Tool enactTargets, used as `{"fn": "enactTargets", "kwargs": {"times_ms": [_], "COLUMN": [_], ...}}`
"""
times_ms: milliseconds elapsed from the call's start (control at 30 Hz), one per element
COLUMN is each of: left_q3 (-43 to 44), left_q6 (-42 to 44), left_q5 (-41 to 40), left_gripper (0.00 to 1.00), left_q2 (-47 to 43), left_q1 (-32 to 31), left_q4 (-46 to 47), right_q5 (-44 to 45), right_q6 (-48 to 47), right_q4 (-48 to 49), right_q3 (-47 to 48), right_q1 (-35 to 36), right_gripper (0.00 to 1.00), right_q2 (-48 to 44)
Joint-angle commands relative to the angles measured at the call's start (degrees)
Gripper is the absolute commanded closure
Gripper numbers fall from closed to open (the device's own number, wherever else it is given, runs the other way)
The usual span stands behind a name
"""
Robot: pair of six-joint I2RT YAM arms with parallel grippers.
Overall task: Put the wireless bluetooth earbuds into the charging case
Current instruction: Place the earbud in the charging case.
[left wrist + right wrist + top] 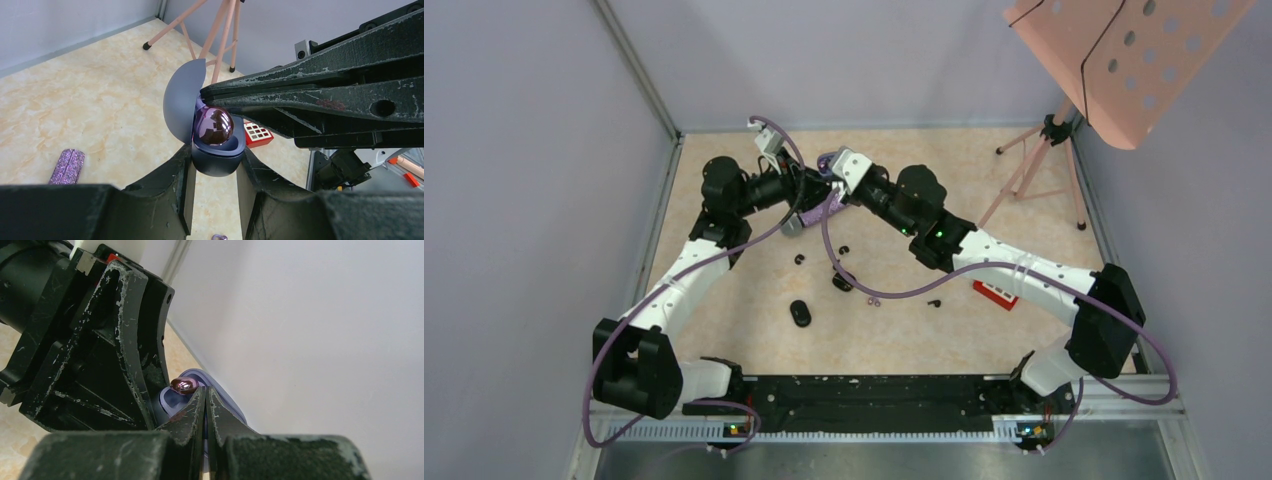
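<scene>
Earbuds (pixel 800 259), small and black, lie loose on the surface (pixel 904 340) nearest the arm bases, near a black oval case (pixel 800 313) and a red box (pixel 996 293). Farther in, the left pincer (pixel 215 167) is clamped on the sides of a dark blue case (pixel 217 159) whose lid (pixel 180 105) stands raised. A glossy lilac-pink earbud (pixel 214 125) sits in its well. The right pincer (pixel 206 94), fingers pressed together and holding nothing, has its tip against the top of that earbud. A glitter microphone (pixel 67 166) lies on the surface beside them, and a pink tripod (pixel 1044 165) stands by the far wall.
</scene>
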Motion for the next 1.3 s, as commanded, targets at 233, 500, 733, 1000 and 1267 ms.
{"fn": "enactTargets", "kwargs": {"times_ms": [233, 500, 733, 1000, 1267], "left_q3": [2.7, 2.7, 2.9, 3.3, 3.4], "left_q6": [-1.0, -1.8, -1.8, -2.0, -2.5], "left_q5": [2.5, 2.1, 1.7, 1.8, 1.8], "left_gripper": [1.0, 1.0, 1.0, 1.0, 1.0], "left_q2": [-0.2, 0.2, 0.5, 0.8, 1.4], "left_q1": [-0.1, 0.1, 0.2, 0.5, 0.8], "left_q4": [3.6, 3.8, 3.7, 3.7, 4.3], "right_q5": [-0.1, -1.8, -2.4, -2.2, -2.2], "right_q6": [-1.2, -1.3, -1.2, -1.6, -1.9], "right_q4": [2.3, 1.1, 0.5, -0.3, -0.8], "right_q3": [-0.2, -0.4, -0.9, -1.1, -1.8], "right_q1": [0.1, 0.0, 0.0, -0.2, -0.4], "right_gripper": [1.0, 0.92, 0.92, 0.91, 0.91], "right_q2": [-0.3, -0.9, -1.6, -2.2, -3.4]}}
